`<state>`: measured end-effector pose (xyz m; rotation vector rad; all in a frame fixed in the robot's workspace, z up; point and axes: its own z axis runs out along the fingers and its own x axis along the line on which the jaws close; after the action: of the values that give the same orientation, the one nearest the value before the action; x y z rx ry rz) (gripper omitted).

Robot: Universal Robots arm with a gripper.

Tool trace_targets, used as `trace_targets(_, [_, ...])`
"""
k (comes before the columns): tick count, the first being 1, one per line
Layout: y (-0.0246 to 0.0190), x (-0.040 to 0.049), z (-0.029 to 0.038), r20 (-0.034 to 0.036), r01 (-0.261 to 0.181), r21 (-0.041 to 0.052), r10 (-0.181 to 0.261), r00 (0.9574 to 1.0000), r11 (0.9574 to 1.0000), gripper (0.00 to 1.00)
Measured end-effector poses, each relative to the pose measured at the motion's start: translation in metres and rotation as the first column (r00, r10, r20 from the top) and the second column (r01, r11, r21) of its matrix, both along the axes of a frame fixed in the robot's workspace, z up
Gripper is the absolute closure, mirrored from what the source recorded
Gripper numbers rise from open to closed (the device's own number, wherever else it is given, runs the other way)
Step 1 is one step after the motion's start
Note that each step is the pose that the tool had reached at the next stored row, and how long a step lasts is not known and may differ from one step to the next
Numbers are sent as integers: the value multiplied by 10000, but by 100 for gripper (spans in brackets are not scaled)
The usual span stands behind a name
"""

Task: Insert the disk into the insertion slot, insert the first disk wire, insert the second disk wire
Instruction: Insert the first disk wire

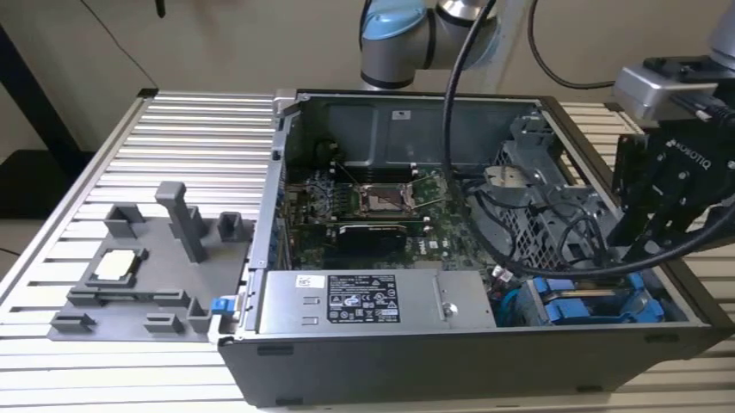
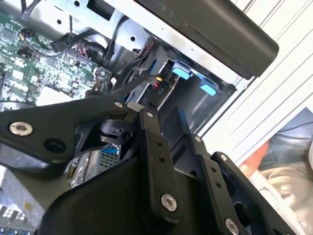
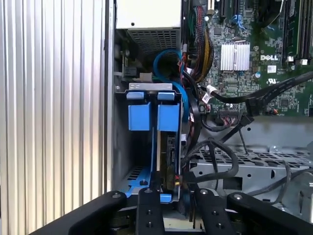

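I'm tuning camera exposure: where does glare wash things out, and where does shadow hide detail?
Exterior view: the ribbed table shines pale while the motherboard sits dim. Second wrist view: the table is washed near white beside the dark case edge. First wrist view: the table glares, and the insertion slot by the blue carrier tabs lies in shadow.

Robotics lab; slatted aluminium bench (image 1: 195, 116); opened computer case (image 1: 460, 366); grey fixture tray (image 1: 167, 274).
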<state>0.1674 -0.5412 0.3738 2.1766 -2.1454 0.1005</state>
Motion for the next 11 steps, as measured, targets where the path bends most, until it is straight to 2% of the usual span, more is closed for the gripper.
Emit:
trace_targets(5, [0,1,227,0,-1,-2,1,10000,10000,67])
trace_targets(6, [0,1,254,0,-1,-2,1,10000,10000,67])
trace_targets(11, [0,1,258,0,-1,2,1,10000,10000,67])
